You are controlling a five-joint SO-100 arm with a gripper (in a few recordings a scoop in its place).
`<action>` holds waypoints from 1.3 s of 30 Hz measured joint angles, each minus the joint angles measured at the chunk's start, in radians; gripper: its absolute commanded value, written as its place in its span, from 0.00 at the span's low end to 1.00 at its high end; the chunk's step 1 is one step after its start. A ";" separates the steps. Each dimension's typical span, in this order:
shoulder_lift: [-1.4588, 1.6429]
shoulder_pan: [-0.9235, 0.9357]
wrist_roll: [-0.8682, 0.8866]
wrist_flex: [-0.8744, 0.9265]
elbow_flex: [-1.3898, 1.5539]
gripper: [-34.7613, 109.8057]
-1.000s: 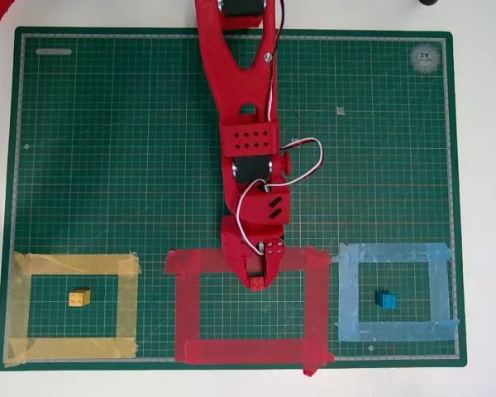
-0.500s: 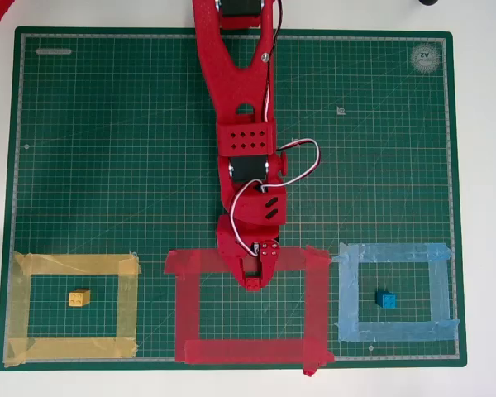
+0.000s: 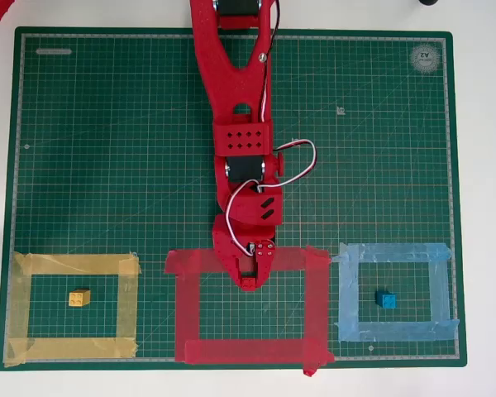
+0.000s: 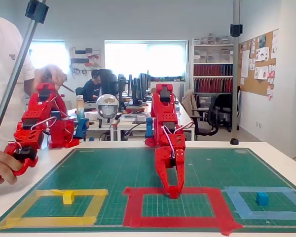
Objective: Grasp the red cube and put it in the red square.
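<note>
On the green cutting mat [image 3: 107, 149], going left to right in the overhead view, a yellow cube [image 3: 79, 298] lies inside the yellow tape frame [image 3: 21, 306]. Next comes the red square [image 3: 187, 314], and the red arm [image 3: 236, 91] reaches down from the top edge to its upper strip. The gripper [image 3: 250, 281] points down just inside that strip, its fingers clamped on the red cube [image 3: 249, 283]; in the fixed view the red cube [image 4: 173, 192] sits at the fingertips, at or just above the mat. At the right, a blue cube [image 3: 386, 299] rests within the light blue tape frame [image 3: 441, 289].
</note>
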 measured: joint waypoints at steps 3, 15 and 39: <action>0.000 0.000 0.000 0.000 0.000 0.30; 0.000 0.020 -0.008 -0.083 0.051 0.34; 0.025 0.017 -0.008 -0.084 0.092 0.35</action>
